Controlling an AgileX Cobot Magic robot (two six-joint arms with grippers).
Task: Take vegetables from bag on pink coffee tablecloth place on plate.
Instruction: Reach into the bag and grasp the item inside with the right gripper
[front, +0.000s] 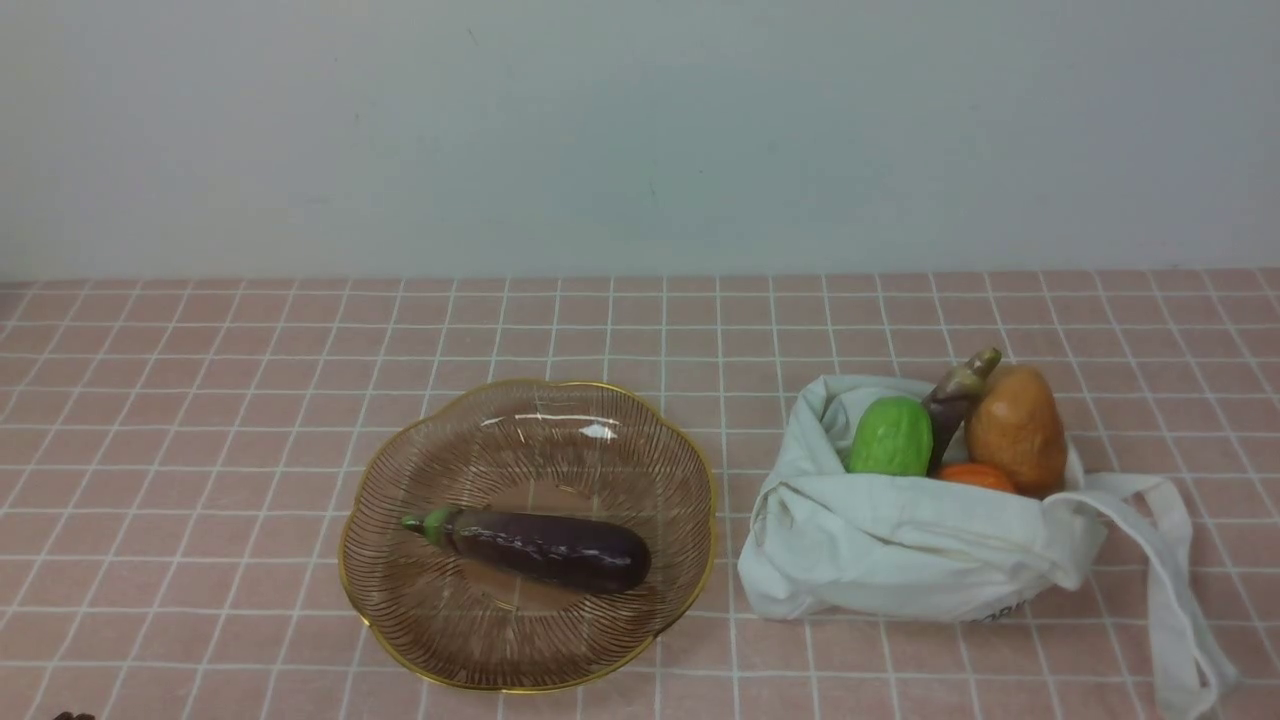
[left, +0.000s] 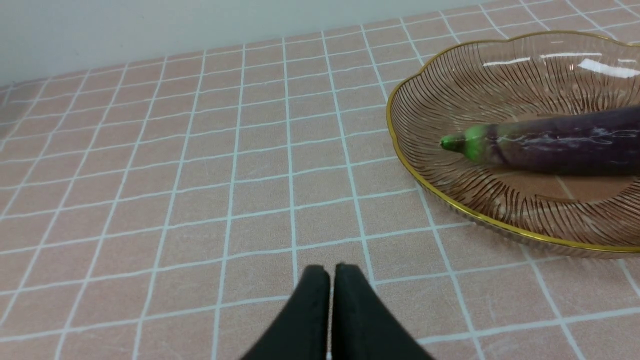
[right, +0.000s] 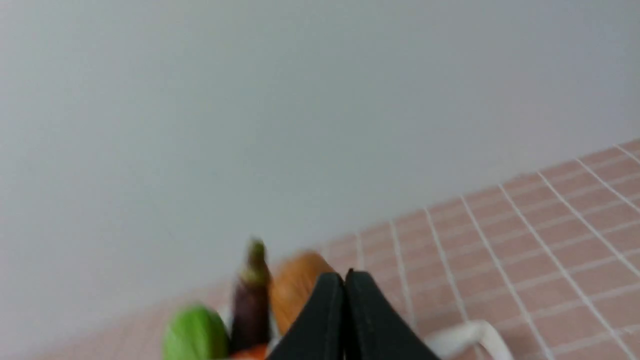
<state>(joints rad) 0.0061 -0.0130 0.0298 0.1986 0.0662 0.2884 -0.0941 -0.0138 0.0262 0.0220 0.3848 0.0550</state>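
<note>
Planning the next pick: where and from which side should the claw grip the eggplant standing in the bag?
Probably its upper neck, just below the stem, coming from above. The eggplant stands tilted, wedged between the gourd and the potato, so only that end pokes free of the bag.

On the tablecloth (front: 200, 420), the plate (front: 600, 420) sits left of centre near the front edge, with one eggplant (front: 545, 548) lying across it. Just right of the plate, the bag (front: 880, 550) holds a gourd (front: 890, 437), a second eggplant (front: 950, 405) and a potato (front: 1015, 428). Its strap (front: 1170, 600) trails toward the front right corner.
</note>
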